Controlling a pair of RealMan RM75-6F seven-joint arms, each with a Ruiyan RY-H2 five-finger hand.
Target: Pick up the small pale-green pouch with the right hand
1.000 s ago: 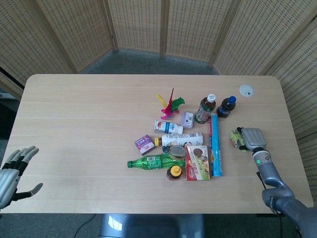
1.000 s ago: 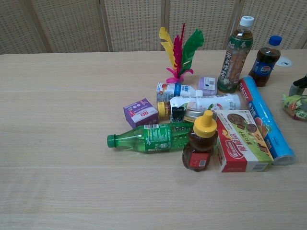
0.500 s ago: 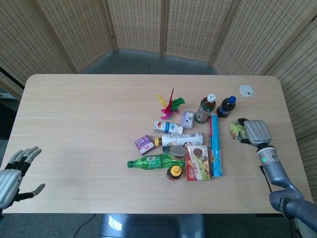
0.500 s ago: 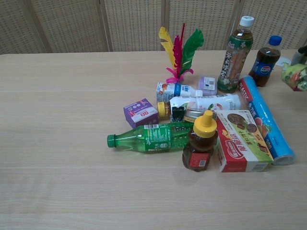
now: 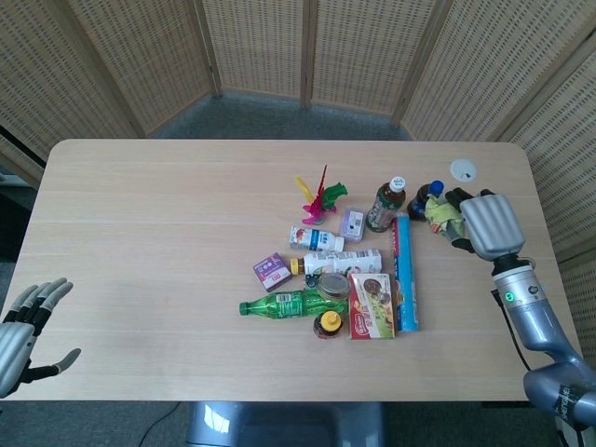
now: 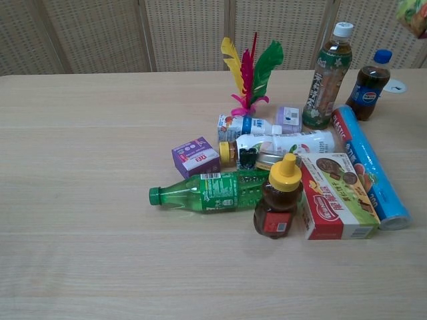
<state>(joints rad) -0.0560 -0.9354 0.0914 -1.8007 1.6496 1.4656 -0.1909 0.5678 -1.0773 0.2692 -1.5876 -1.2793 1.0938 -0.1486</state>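
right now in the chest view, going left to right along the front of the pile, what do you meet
Lying green plastic bottle → amber honey bottle with yellow cap → red and green snack box → long blue wrap roll.

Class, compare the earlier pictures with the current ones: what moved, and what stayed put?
The right hand, gripping the pale-green pouch, rose from the table and carried it up, towards the cola bottle. In the chest view the pouch climbed to the top right corner. The left hand and the cluster of groceries stayed put.
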